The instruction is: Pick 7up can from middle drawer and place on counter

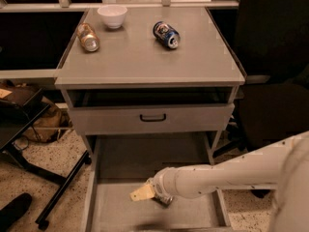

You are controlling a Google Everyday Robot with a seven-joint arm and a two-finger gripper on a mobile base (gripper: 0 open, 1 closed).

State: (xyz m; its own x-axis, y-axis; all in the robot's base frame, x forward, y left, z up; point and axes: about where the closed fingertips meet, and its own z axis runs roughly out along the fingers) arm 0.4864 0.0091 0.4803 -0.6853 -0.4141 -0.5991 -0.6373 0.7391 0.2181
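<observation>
The middle drawer is pulled out low in front of the cabinet. My gripper, with its pale yellow tip, reaches down into the drawer near the front, at the end of my white arm that comes in from the right. A small silvery round thing shows right under the gripper's wrist. It may be the 7up can, but I see no green marks on it. The counter is the grey cabinet top above.
On the counter lie a brown-gold can at the back left, a white bowl behind it, and a dark blue can at the back middle. A closed drawer front with a black handle is above the open drawer. A black stand leg is at left.
</observation>
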